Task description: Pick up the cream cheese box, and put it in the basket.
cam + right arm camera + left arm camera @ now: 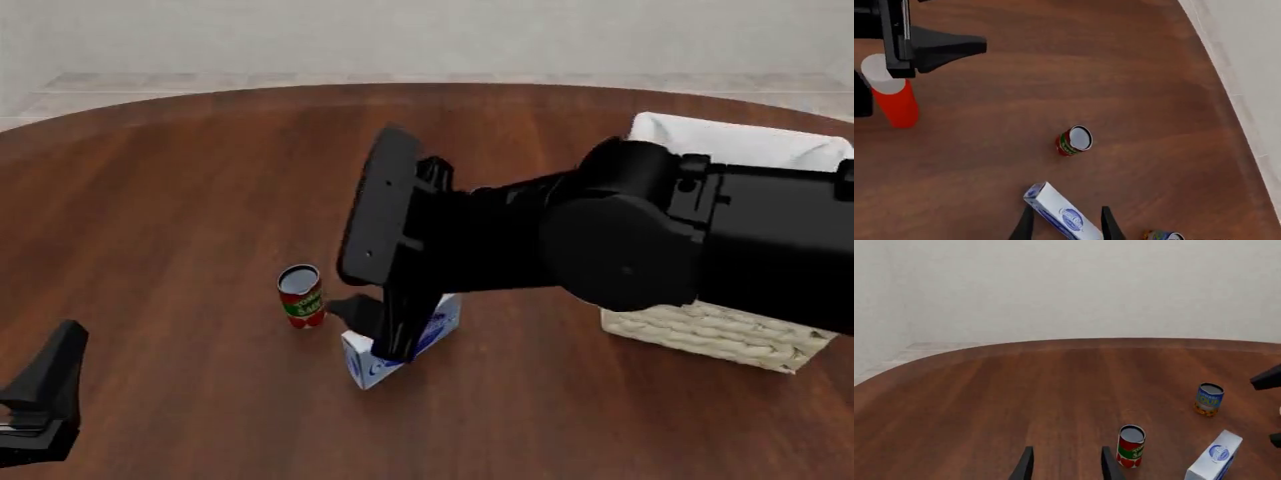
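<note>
- Cream cheese box [400, 345]: stands on edge on the table [174, 200], near the middle of the front view, partly hidden behind the right arm; not lifted as far as the pictures show
- In the right wrist view the box [1057, 212] lies below the two fingertips of the right gripper [1066, 225], which is spread wider than the box; contact with either face cannot be confirmed
- Judgement: the approach is still under way; the grasp itself is not yet closed
- Basket [747, 340]: sits to the right of the box, a short way apart, largely covered by the right arm in the front view; its white cloth lining shows at the far rim, and the visible part holds no box
- Red and green can [302, 296]: upright, just beside the box on its left; a risk of contact during the lift
- Blue can [1209, 399]: upright, farther out on the table, apart from the box
- Left gripper [1067, 465]: fingers parted, nothing between them, idle at the near left of the table, well apart from the box
- Remaining steps: finish the approach, close on the box, lift, carry to the right, release inside the basket
</note>
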Tool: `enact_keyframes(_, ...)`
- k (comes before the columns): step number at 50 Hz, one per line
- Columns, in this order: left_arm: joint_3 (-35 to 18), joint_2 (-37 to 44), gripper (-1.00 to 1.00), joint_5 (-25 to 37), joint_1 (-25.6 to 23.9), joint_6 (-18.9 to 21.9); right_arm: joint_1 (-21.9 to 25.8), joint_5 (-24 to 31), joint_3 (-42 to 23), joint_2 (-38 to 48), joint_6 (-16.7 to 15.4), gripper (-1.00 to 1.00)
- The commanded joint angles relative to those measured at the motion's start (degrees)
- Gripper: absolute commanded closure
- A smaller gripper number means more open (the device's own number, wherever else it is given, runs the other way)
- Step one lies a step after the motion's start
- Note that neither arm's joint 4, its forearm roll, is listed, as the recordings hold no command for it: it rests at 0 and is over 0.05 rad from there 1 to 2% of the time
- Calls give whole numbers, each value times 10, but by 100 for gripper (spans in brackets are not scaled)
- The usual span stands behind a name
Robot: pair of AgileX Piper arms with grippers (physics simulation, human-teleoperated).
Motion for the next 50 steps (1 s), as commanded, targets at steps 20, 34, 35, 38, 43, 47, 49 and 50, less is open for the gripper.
enact_keyframes(20,0,0,-100,0,0,0,-43,99,-55,104,-267,-100)
enact_keyframes(34,0,0,-100,0,0,0,-13,126,-23,126,-341,-100)
enact_keyframes(35,0,0,-100,0,0,0,-9,133,-30,129,-338,-100)
enact_keyframes(38,0,0,-100,0,0,0,-7,141,-53,142,-328,-100)
enact_keyframes(43,0,0,-100,0,0,0,-30,136,-54,156,-357,-100)
enact_keyframes(47,0,0,-100,0,0,0,-35,134,-74,164,-360,-100)
enact_keyframes(49,0,0,-100,0,0,0,-41,133,-76,168,-365,-100)
enact_keyframes(50,0,0,-100,0,0,0,-42,131,-75,168,-368,-100)
